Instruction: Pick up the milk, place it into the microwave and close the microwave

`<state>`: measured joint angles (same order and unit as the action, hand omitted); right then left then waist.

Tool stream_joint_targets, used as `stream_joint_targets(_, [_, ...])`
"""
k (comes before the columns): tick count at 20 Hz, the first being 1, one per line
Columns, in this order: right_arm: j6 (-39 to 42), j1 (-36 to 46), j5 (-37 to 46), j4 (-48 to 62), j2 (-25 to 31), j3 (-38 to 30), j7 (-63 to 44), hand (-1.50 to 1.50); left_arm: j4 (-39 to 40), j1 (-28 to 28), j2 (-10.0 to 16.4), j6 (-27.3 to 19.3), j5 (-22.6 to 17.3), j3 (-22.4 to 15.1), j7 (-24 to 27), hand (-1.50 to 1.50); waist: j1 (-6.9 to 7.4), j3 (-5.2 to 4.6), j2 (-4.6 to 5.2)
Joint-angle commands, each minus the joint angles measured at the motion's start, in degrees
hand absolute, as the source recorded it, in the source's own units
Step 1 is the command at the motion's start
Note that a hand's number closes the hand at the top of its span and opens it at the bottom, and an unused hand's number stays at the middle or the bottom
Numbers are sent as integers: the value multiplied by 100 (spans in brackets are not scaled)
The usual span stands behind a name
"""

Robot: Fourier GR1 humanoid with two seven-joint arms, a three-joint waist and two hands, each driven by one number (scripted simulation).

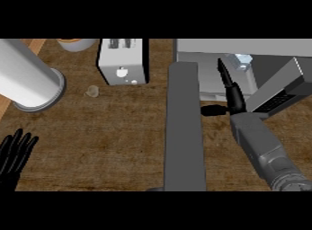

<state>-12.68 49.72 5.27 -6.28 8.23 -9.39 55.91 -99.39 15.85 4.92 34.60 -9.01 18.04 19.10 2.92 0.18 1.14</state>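
Observation:
The milk (pixel 243 61), a small pale carton, stands inside the open microwave (pixel 251 47) at the top right. The microwave's grey door (pixel 184 126) is swung open and runs down the middle of the view, seen edge-on. My right hand (pixel 235 96) reaches into the opening with straight fingers pointing away from me, just left of the milk and holding nothing. The keypad panel (pixel 275 101) shows to the right of that hand. At the lower left my left hand (pixel 9 157) rests open, fingers up.
A large white cylinder (pixel 22 76) stands at the top left on the brown counter (pixel 105 143). A white toaster (pixel 123 62) sits left of the microwave, a small pale lump (pixel 91 92) lies near it, and a bowl (pixel 77 43) sits at the back.

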Motion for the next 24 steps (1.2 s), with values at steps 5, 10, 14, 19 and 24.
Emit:
stream_joint_targets(5, [1660, -585, -91, -126, -104, 16, 462, -150, -282, 400, -65, 552, -188, -430, -134, -150, -160, -8, -76])
stream_joint_targets(10, [2345, -1304, -86, -530, -52, 146, 857, -150, -284, 334, -257, 574, 177, -786, 63, -150, -329, -19, -139])
stream_joint_targets(14, [2551, -1718, -119, -1006, 139, 222, 811, -150, -485, 178, -106, 671, 238, -1011, -351, -150, -358, -20, -142])
stream_joint_targets(19, [3079, -2328, -407, -1558, 431, 143, 628, -150, -690, 357, -479, 424, 1045, -1618, -170, 150, -372, -22, -153])
stream_joint_targets(24, [3427, -2723, -770, -2491, 501, 154, 285, 150, -13, -503, -416, 228, 1410, -1731, -289, 150, -461, -28, -156])
